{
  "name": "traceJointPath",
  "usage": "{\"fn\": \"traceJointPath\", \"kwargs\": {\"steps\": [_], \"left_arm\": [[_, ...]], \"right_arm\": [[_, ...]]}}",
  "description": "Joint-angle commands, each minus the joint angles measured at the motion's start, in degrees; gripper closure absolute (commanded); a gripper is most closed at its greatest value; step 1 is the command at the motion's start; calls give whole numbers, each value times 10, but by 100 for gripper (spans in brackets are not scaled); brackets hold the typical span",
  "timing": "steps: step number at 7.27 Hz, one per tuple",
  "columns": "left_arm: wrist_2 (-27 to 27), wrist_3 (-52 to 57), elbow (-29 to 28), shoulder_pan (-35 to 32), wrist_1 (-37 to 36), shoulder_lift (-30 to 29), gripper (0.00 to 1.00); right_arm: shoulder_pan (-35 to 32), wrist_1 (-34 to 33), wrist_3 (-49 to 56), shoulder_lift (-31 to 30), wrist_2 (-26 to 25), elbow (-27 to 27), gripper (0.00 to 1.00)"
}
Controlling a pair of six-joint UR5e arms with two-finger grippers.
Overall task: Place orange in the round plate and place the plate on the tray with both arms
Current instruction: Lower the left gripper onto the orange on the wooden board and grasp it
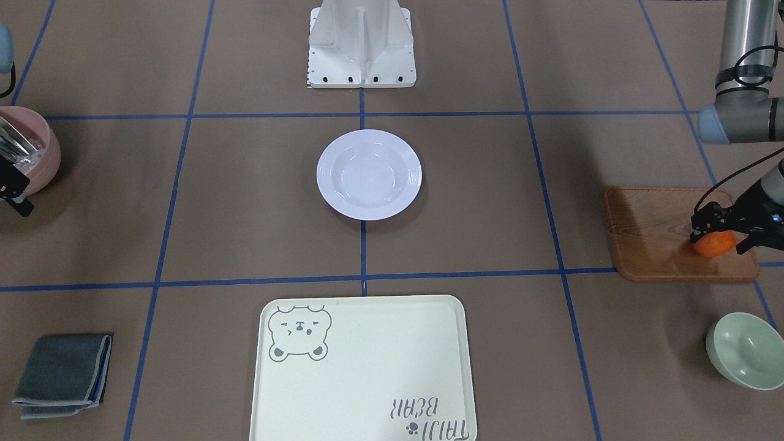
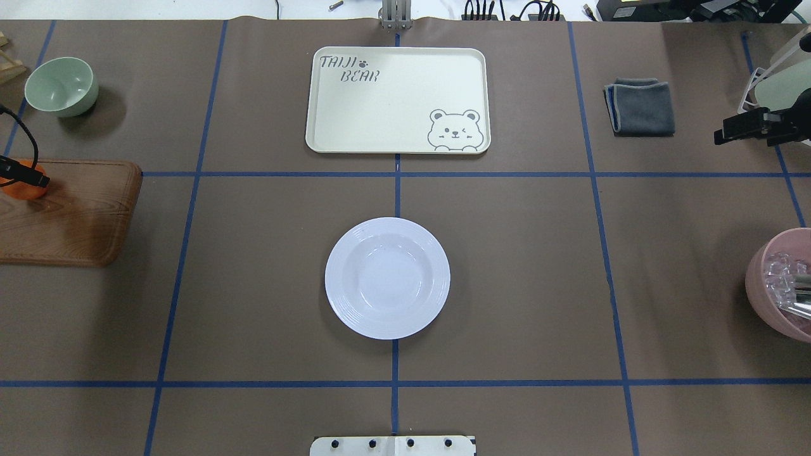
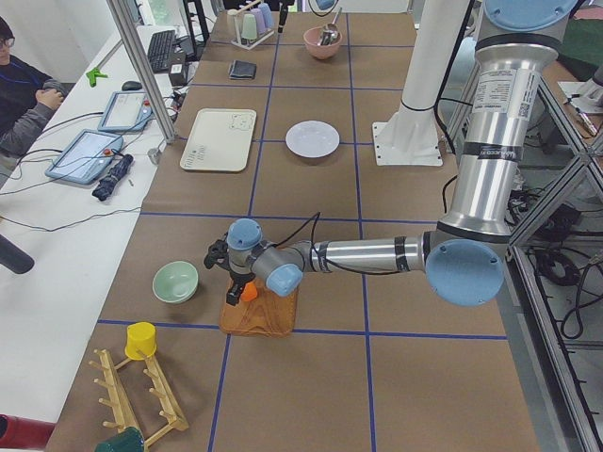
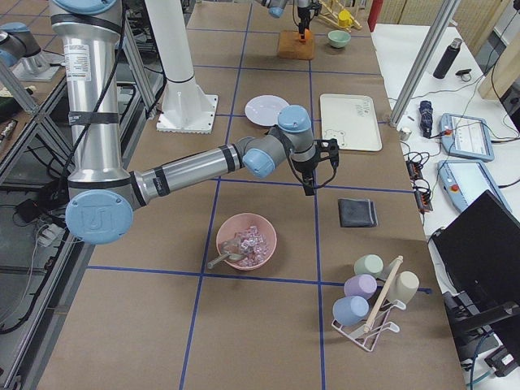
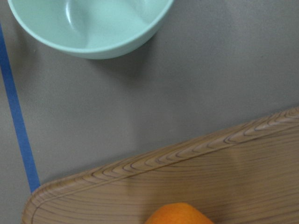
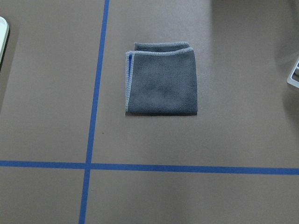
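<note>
Exterior front-facing view puts the job at its opening step. At the right edge of the frame the left gripper (image 1: 721, 240) straddles the orange (image 1: 713, 245), a black finger on each side of the fruit, though whether it is clamped on it cannot be told. The orange sits on or just above the wooden board (image 1: 649, 239); whether it is clear of the wood cannot be told. The round plate (image 1: 369, 174) lies bare at frame centre, well apart from the orange, and the tray (image 1: 367, 367) at bottom centre carries nothing.

In the overhead view the right gripper (image 2: 722, 135) hangs at the upper right edge, near the folded grey cloth (image 2: 640, 106) and well away from the plate. Whether its fingers are parted or together cannot be made out, and nothing shows in them.

By this reading no part of the task is finished. The orange has yet to cross to the plate, and the plate with the fruit in it has yet to go onto the tray, a lift that calls for both arms.
</note>
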State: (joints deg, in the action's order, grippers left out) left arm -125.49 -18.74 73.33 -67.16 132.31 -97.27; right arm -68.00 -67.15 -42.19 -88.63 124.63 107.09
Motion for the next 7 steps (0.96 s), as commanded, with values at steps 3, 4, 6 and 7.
{"fn": "traceJointPath", "kwargs": {"steps": [3, 4, 6, 7], "left_arm": [[-46, -2, 38, -1, -8, 2, 100], [-94, -9, 54, -10, -10, -3, 100], [-93, -78, 136, -16, -83, -23, 100], [-85, -161, 184, -3, -104, -39, 100]], "right_arm": [[0, 0, 0, 0, 1, 0, 0], [0, 0, 0, 0, 2, 0, 0], [1, 1, -5, 2, 3, 0, 0], [1, 1, -6, 3, 3, 0, 0]]}}
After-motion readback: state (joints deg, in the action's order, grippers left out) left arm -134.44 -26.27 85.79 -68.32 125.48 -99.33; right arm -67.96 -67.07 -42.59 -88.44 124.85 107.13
